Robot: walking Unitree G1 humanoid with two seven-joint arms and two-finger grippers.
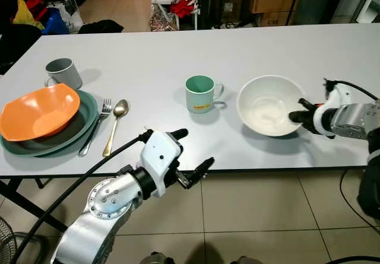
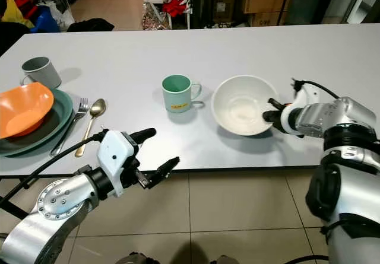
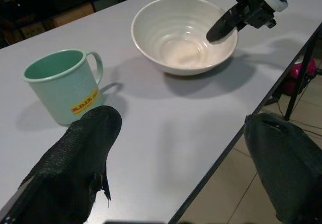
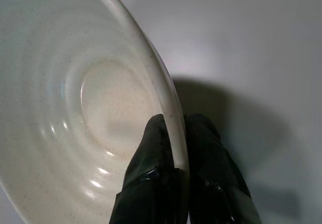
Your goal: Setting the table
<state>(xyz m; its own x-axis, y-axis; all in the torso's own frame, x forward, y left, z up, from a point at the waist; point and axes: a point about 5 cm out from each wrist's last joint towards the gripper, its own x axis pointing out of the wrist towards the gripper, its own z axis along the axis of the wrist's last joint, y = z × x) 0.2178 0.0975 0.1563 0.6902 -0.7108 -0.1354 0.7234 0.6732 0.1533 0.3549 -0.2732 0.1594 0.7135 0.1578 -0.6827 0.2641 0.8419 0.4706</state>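
we are pinching the white bowl (image 1: 270,105) rim with the right gripper (image 4: 173,153) fingers; keep it level beside the green mug (image 1: 200,93); left gripper (image 1: 196,151) fingers are wide.

A long pale grey counter (image 1: 178,50) spans the room on dark metal legs (image 1: 24,207). Below its near edge lies a floor of beige tiles (image 1: 255,216) with thin dark grout lines. Beyond the far edge stand a white rack of red and dark clothes (image 1: 175,0), dark shelving with cardboard boxes (image 1: 273,0), and coloured bags (image 1: 41,15) on the floor.
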